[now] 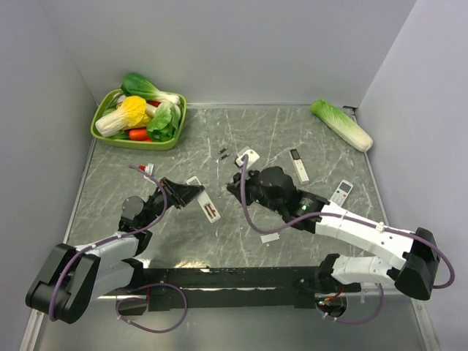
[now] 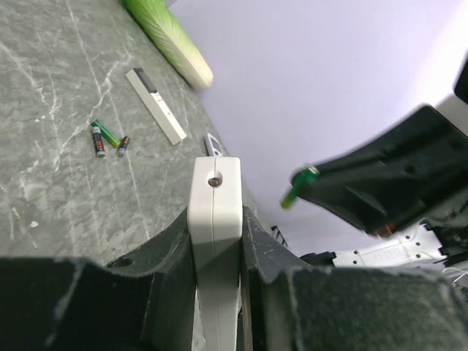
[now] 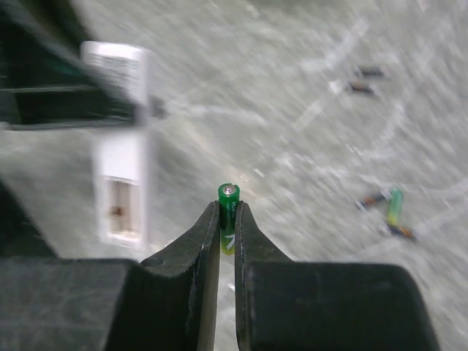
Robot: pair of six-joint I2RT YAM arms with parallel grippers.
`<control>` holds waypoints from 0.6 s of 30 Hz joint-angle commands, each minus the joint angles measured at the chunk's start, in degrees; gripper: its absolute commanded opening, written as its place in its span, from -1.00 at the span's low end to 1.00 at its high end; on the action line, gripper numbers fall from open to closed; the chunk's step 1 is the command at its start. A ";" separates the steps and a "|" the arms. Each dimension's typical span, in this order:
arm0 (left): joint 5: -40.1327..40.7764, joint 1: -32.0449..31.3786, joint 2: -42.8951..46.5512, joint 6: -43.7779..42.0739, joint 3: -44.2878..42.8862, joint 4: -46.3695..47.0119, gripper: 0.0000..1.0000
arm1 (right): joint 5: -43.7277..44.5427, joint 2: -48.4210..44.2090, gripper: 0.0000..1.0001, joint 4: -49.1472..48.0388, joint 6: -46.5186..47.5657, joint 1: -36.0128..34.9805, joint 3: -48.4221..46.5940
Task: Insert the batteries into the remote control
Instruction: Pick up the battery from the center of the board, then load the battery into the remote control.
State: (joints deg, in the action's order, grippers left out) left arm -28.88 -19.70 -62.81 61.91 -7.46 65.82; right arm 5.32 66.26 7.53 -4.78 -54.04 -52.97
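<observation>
Pinching slim green battery (image 3: 229,197), silver-tipped, right claw (image 3: 227,213); left claw (image 2: 214,228) clamps white remote (image 2: 214,194).

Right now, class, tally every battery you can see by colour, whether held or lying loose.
Green batteries: 2
Dark batteries: 4
Total: 6

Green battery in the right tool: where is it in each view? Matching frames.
Top external: too small to make out, at the tip of the right tool, near centre.
Left wrist: battery right of centre, poking from that tool.
Right wrist: battery centre frame, upright between the fingers.
Shared landmark: remote control, gripped by the left tool.
</observation>
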 commanded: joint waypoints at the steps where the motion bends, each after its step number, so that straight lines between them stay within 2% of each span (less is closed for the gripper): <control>1: 2.78 -0.86 0.32 3.91 0.26 7.47 -0.97 | -0.49 -3.24 -1.00 -16.83 -2.26 -4.49 4.70; 5: 3.57 -1.48 0.58 4.89 0.08 8.01 -0.97 | -0.93 -2.54 -1.00 -22.99 -2.08 -8.09 6.30; 18: 5.86 -2.88 4.27 5.59 0.08 7.39 -0.97 | 0.04 4.93 -1.00 -23.70 -2.61 -11.52 4.63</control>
State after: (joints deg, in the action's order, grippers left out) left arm -24.29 -22.33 -60.49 66.70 -7.33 69.21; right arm 4.82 70.72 -12.93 -6.48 -64.82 -46.76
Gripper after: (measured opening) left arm 0.276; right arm 0.130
